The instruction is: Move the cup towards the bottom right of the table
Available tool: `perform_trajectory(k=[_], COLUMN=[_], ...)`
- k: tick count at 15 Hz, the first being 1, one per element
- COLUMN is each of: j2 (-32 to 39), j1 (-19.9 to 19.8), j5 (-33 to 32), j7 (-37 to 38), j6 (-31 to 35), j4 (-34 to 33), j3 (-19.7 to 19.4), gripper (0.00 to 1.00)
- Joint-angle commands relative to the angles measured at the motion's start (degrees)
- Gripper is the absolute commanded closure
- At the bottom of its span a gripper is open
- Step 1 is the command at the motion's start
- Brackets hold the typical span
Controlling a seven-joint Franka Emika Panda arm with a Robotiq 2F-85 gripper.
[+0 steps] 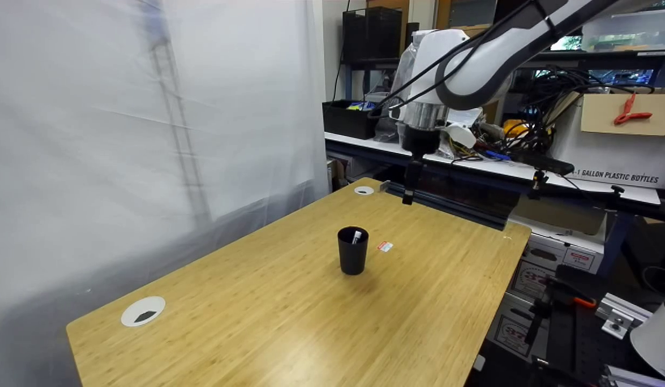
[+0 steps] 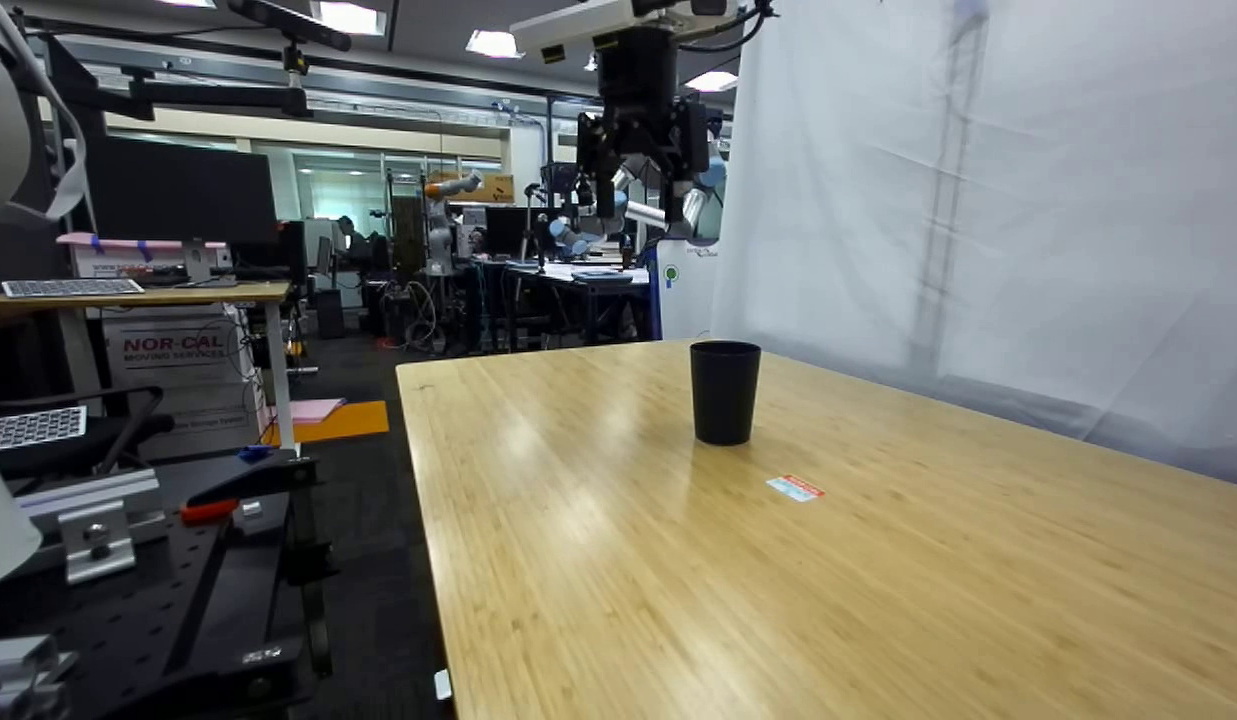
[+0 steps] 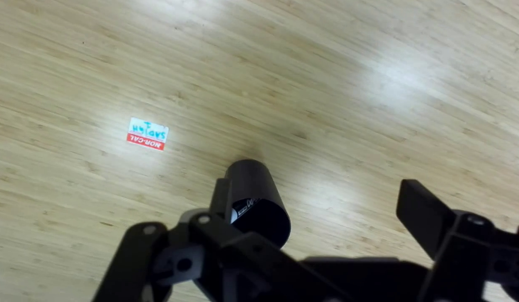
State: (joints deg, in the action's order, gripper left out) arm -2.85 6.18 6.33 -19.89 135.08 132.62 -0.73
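The black cup (image 1: 352, 257) stands upright on the wood-grain table (image 1: 289, 301) near its middle. It shows also in an exterior view (image 2: 725, 395) and in the wrist view (image 3: 251, 181). A marker (image 3: 243, 209) with a white end leans inside it. My gripper (image 2: 640, 212) is open and empty, high above the table (image 2: 598, 600). In the wrist view, the gripper's (image 3: 314, 188) left finger overlaps and partly hides the cup, and bare table shows between the fingers. The fingers are well above the cup, not touching it. In an exterior view, the gripper (image 1: 407, 200) is seen edge-on.
A red and white label (image 3: 147, 134) is on the table beside the cup. White cable rings (image 1: 129, 313) sit along the table's curtain side. A white curtain (image 1: 149, 134) hangs along that edge. A cluttered workbench (image 1: 488, 169) stands beyond the table's end.
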Motion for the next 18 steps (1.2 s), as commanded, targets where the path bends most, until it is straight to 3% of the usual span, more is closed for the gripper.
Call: perform_trajectory(k=[1, 10, 18], j2=[5.1, 15.7, 29.9], j1=[-1.1, -1.2, 0.3], j5=[-2.3, -3.2, -5.1], j7=[0.0, 0.9, 12.3], j6=[-0.8, -3.9, -7.9], j4=[-5.4, -19.0, -35.8], j3=[1.4, 3.9, 5.4], gripper=[0.0, 0.0, 0.0])
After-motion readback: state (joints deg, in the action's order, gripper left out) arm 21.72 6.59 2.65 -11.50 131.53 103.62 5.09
